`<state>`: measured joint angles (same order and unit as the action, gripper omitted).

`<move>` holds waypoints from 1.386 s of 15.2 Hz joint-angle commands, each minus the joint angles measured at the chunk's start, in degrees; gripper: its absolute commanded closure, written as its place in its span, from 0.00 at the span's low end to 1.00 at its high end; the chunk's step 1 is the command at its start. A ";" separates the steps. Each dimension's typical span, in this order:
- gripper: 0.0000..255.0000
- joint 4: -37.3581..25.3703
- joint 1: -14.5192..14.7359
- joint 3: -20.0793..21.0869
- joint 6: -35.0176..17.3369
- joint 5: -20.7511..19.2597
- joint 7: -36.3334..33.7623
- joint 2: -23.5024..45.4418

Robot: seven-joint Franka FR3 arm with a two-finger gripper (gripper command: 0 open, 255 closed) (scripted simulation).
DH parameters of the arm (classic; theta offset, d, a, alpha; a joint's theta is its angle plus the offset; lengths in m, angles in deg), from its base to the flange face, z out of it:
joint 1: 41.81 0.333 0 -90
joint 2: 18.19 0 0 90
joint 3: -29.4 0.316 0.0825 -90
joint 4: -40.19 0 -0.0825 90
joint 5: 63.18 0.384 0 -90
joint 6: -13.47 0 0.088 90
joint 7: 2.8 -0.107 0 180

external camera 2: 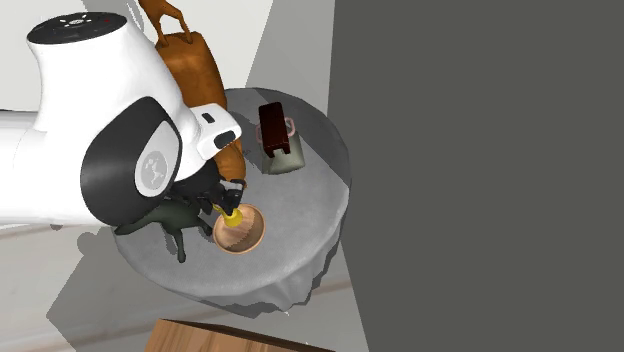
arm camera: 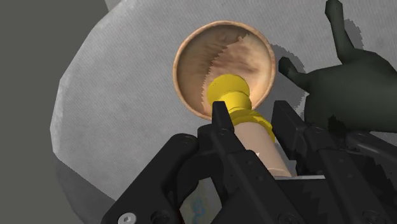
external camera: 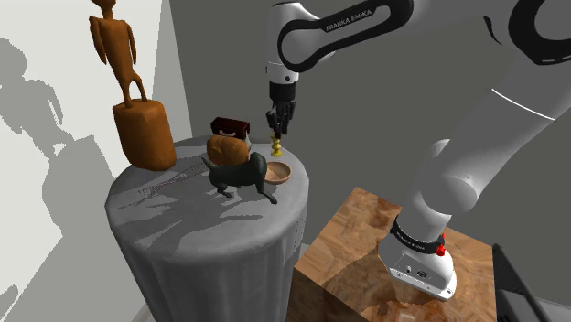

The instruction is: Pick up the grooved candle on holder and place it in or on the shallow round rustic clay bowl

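With the gripper (arm camera: 251, 116) clamped on the candle (arm camera: 230, 91), centre it over the clay bowl (arm camera: 232, 54), lower gently upright, then release.

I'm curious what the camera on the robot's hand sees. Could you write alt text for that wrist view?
The black tool clasps a candle with a yellow holder, its holder end pointing at a shallow round brown bowl. The bowl sits on a grey round table, with a dark animal figure beside it.
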<state>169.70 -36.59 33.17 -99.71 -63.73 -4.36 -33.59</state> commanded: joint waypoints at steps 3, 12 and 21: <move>1.00 2.30 -0.04 -0.01 -3.32 -0.09 -0.03 0.99; 1.00 6.18 -0.07 0.09 -9.56 -0.28 -0.30 3.36; 0.00 6.17 -0.07 0.09 -9.56 -0.28 -0.29 3.37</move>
<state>175.88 -36.66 33.25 -109.27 -64.01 -4.66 -30.22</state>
